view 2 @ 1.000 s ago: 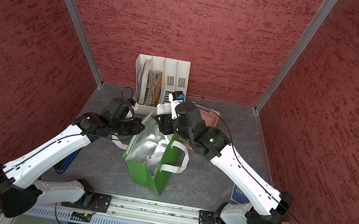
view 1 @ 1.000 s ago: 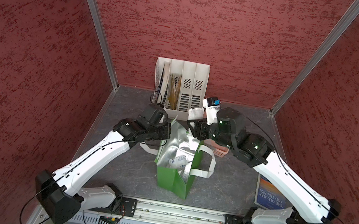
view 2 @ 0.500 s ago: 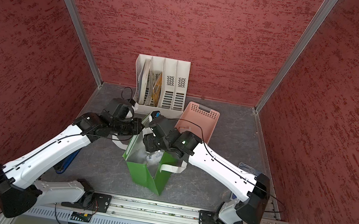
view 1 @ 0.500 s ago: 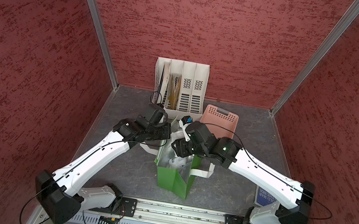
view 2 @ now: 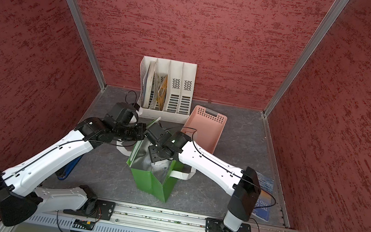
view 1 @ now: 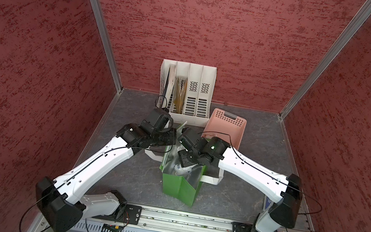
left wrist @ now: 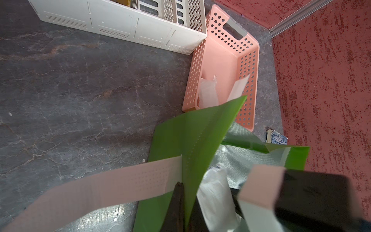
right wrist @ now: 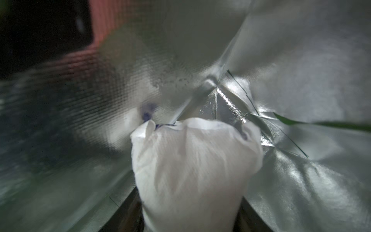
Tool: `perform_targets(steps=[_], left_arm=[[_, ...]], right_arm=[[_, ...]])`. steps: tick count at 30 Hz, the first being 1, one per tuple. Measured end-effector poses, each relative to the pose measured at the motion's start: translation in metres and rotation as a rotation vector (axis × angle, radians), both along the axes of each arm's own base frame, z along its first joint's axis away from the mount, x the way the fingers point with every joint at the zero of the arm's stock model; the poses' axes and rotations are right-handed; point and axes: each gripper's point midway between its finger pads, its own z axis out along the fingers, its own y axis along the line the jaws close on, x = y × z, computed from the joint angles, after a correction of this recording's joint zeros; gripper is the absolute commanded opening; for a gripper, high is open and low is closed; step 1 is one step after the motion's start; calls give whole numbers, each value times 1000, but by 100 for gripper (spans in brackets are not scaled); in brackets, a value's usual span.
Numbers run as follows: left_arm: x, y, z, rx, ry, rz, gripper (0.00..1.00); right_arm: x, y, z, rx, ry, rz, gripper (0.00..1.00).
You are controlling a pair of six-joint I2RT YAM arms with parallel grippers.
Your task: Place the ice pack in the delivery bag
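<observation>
The delivery bag (view 1: 178, 188) stands open mid-table in both top views, bright green with silver foil lining (right wrist: 301, 70) and white strap handles (left wrist: 112, 186). My left gripper (left wrist: 183, 190) is shut on the bag's green wall (left wrist: 192, 140) at the rim, holding the mouth open (view 2: 142, 132). My right gripper (view 1: 183, 163) reaches down into the bag. It grips the ice pack (right wrist: 192, 160), a soft white pouch, which hangs inside against the foil. The pack shows white in the bag's mouth (view 2: 161, 165) and beside the left fingers (left wrist: 216, 192).
A pink perforated basket (view 1: 235, 129) lies just behind the bag, with a white pouch (left wrist: 207, 92) inside it. A white file organizer (view 1: 190, 112) stands at the back wall. A blue book (view 2: 263, 204) lies at the right front, a blue object (view 2: 70, 169) under the left arm.
My right arm has swung from above the basket over to the bag and lowered the ice pack into its mouth. The left arm and the bag have stayed put.
</observation>
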Motion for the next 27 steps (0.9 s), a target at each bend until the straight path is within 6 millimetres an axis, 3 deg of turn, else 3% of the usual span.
perform_targets(steps=[8, 16, 23, 27], left_arm=[[-2, 1, 2, -5, -7, 0, 0], [-3, 1, 3, -7, -10, 0, 0], [-2, 1, 4, -8, -15, 2, 0], [0, 3, 4, 0, -20, 12, 0]], right_arm=[[4, -7, -20, -57, 33, -26, 47], [2, -13, -33, -82, 53, -44, 71], [4, -13, -27, -68, 34, -44, 84], [5, -13, -5, -13, -8, -32, 84]])
